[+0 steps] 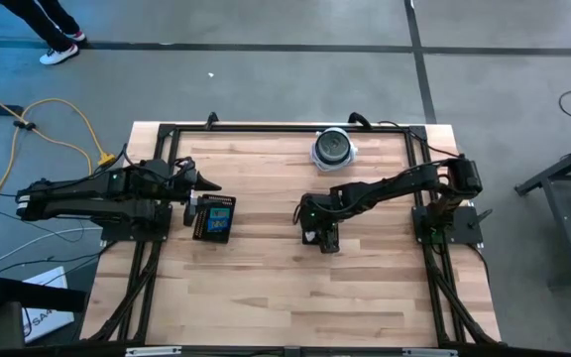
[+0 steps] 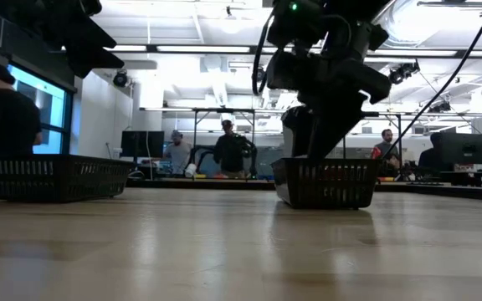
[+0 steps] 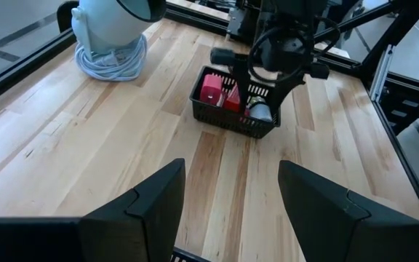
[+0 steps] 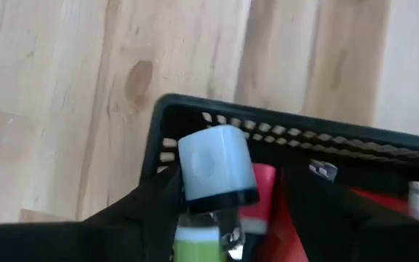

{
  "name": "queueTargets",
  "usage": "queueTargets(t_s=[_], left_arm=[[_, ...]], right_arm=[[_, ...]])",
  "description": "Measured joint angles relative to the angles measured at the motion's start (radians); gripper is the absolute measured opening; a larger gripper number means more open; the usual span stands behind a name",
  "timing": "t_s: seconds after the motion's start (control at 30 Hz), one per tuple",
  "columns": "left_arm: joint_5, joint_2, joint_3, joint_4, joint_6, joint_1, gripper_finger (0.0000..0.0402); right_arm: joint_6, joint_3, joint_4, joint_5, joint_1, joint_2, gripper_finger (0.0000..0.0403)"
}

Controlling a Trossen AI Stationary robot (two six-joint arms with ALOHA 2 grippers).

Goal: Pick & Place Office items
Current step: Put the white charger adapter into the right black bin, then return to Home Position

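Two black mesh trays stand on the wooden table. The left tray (image 1: pixel 197 224) holds teal and dark pieces (image 1: pixel 220 211). The right tray (image 3: pixel 233 124) holds red blocks (image 3: pixel 213 89). My right gripper (image 4: pixel 231 182) hangs open over a corner of the right tray (image 4: pixel 268 116), pointing down. A white-capped piece with a black band (image 4: pixel 215 169) stands between its fingers, with a green piece (image 4: pixel 195 240) and red ones below. My left gripper (image 3: pixel 231 175) is open and empty, just beyond the left tray's far side (image 1: pixel 210 184). My right gripper's fingers stand on either side of the white-capped piece (image 4: pixel 224 156), coming down from above into the tray. One finger (image 4: pixel 155 196) is close against the piece's side. Whether it touches the piece, I cannot tell.
A round white, lamp-like object (image 1: pixel 333 147) with a dark opening and a coiled cable sits near the table's far edge. Bare wood lies between the two trays and along the near half of the table. A black frame borders the table. People stand in the room beyond (image 2: pixel 228 150).
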Motion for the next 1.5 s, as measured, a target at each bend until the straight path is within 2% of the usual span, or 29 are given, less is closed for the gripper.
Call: queueTargets(t_s=[0.23, 1.2, 1.5], left_arm=[[0.000, 0.000, 0.000, 0.000, 0.000, 0.000, 0.0216], [0.000, 0.000, 0.000, 0.000, 0.000, 0.000, 0.0216], [0.000, 0.000, 0.000, 0.000, 0.000, 0.000, 0.0216]], right_arm=[[-0.002, 0.000, -0.029, 0.072, 0.001, -0.057, 0.0223], [-0.004, 0.001, -0.054, 0.079, -0.002, -0.100, 0.0223], [-0.025, 0.002, -0.049, 0.196, -0.017, -0.196, 0.0223]])
